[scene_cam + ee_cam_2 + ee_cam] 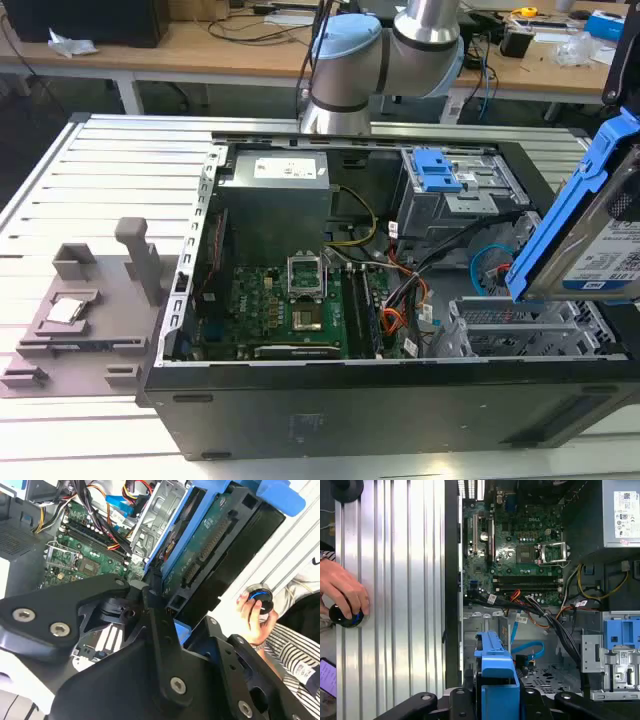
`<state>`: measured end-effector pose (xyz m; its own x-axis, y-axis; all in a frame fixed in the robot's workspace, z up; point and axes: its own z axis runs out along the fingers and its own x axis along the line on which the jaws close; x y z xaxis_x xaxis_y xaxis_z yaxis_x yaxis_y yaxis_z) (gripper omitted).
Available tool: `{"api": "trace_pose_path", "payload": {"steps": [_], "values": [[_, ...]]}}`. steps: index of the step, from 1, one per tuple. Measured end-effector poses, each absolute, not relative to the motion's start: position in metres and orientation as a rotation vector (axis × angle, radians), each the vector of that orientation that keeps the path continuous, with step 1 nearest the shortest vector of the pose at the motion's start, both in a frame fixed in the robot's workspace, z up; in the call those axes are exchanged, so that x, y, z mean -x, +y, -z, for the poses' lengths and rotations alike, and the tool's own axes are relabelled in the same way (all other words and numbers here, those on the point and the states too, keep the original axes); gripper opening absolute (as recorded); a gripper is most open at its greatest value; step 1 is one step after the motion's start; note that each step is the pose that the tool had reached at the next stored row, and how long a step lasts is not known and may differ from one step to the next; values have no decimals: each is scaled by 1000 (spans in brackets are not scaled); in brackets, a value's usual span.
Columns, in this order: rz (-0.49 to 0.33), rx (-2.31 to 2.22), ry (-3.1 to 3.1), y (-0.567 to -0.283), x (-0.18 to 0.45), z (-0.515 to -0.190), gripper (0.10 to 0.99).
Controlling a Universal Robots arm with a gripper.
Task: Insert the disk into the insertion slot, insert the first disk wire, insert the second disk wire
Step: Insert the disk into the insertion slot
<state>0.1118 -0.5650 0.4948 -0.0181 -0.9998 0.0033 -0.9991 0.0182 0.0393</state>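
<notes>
- Holding the disk (pixel 600 235) aloft at the exterior view's right, above the open computer case (pixel 350 400), tilted with its lower edge angling down toward the interior.
- Not yet entering the insertion slot (pixel 520 322); noting that silver perforated cage just below the disk, beside the motherboard (pixel 290 310).
- Seeing the disk's green circuit-board face in the second wrist view (pixel 205 545), with the white label side turned toward the exterior view.
- Clamping the blue frame between the jaws, one on each side, with the gripper (pixel 496 702) sitting at the frame's upper end.
- Judging the reason for that grasp: leaving the lower end free to lead into the bay without the jaws fouling the cage walls.
- Judging the height and tilt likewise: keeping clear of the case rim while lining up with the cage mouth.
- Leaving aside the grey bay with one blue latch (pixel 440 170), further back in the case and well apart from the disk.
- Reaching in with the arm (pixel 400 45) from the far edge of the slatted desk (pixel 110 170), elbow raised over the case, wrist cameras looking down into it.
- Noting a person's hand (pixel 342 590) resting on a round black knob (pixel 345 616) on the desk beside the case.
</notes>
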Motion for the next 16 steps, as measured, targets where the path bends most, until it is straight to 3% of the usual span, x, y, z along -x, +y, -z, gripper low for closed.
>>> {"api": "trace_pose_path", "payload": {"steps": [16], "values": [[40, -2180, -2220, -561, -105, -465, 365]]}}
